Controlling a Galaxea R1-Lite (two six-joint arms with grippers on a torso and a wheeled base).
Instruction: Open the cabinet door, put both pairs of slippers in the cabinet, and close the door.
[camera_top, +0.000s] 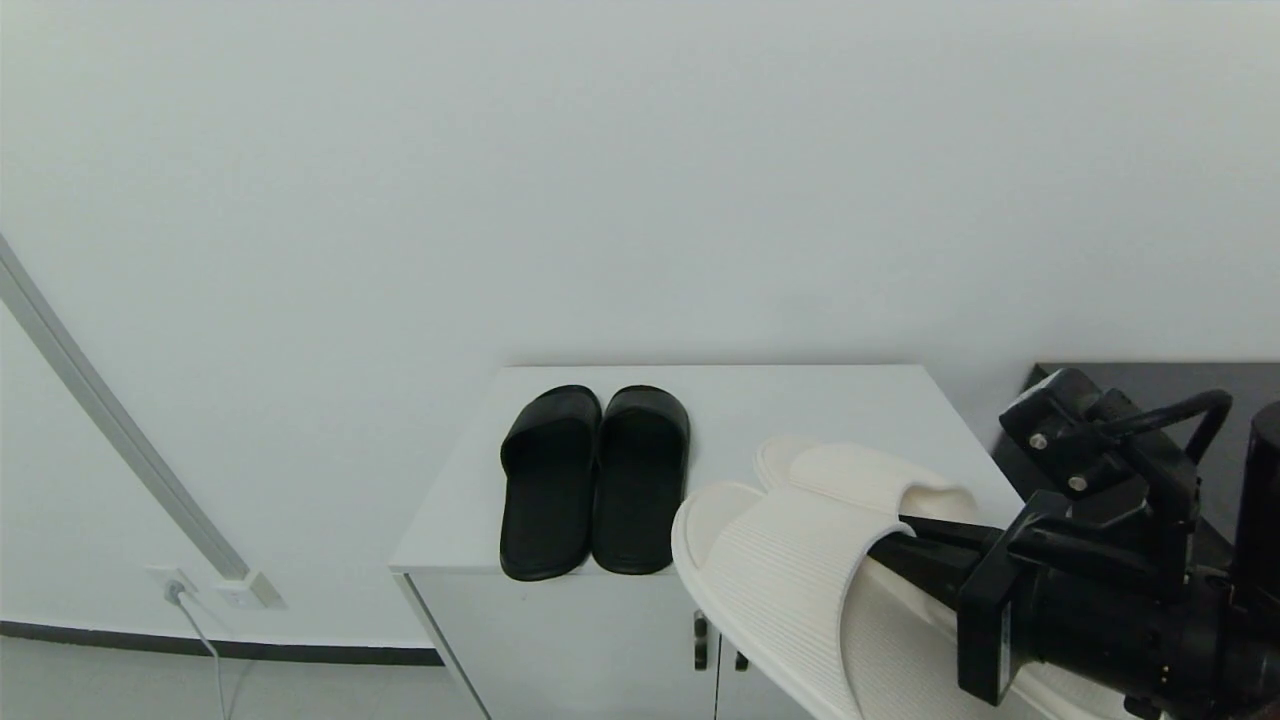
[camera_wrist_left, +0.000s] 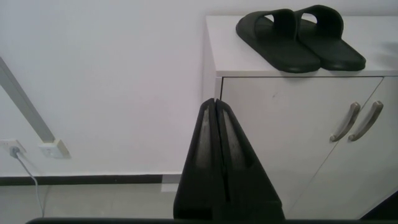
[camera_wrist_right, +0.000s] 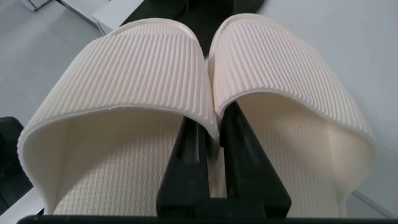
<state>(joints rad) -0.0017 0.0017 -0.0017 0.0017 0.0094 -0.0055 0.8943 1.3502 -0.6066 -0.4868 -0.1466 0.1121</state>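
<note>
We log: right gripper (camera_wrist_right: 214, 143) clamped on white slippers (camera_top: 800, 560), fingers (camera_wrist_right: 186, 168) under straps, pinching adjoining inner edges; pair tilted at front right corner of cabinet (camera_top: 800, 400). Left gripper (camera_wrist_left: 215, 106) closed, empty, before shut cabinet door (camera_wrist_left: 280, 137). Black slippers (camera_top: 595, 480) on cabinet top. Risks we see: thin pinch lets one slipper slide out; opening door hits hanging pair

Setting: plain indoor room; home or test room, cannot tell.
Evidence: bare white wall (camera_top: 640, 180); white cabinet (camera_top: 800, 400) ahead of left gripper (camera_wrist_left: 215, 106); wall socket (camera_top: 170, 580) and dark skirting (camera_top: 250, 652) beyond it.
</note>
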